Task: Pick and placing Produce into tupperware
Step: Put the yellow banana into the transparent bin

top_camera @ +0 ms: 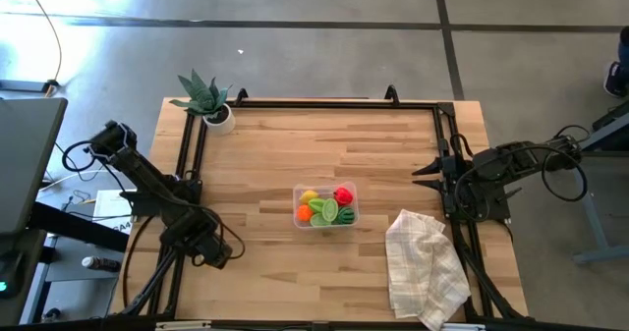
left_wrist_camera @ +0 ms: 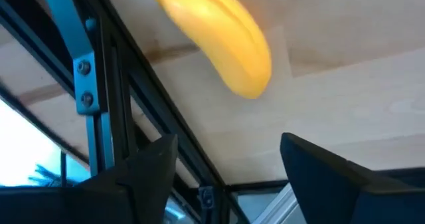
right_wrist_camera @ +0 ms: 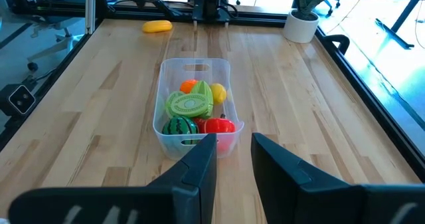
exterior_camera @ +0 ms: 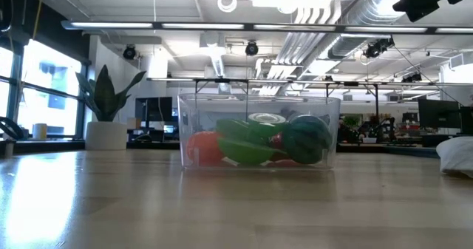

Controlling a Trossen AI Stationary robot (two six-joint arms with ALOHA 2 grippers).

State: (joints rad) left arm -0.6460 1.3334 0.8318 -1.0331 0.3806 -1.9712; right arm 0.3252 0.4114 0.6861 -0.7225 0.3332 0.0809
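- The left gripper sat low at the left edge of the butcher-block wooden table, well left of the clear rounded-corner plastic tupperware, and its two dark fingers were spread apart with nothing between them.
- Just beyond those open fingers lay the smooth, curved yellow toy banana, flat on the wood beside the black metal frame rail, still well apart from the tupperware.
- By my reading, the step in hand was the banana pick: the fingers were lined up short of it and needed to advance, straddle its narrow curved body, then close.
- In the tupperware, glossy plastic pieces were already packed: a round orange, a yellow lemon, a ribbed flat green piece, a striped green watermelon and a shiny red pepper.
- Right of the tupperware, a crumpled white checked cloth lay soft and folded.
- The right gripper waited at the table's right edge, facing the tupperware, fingers parted and empty.
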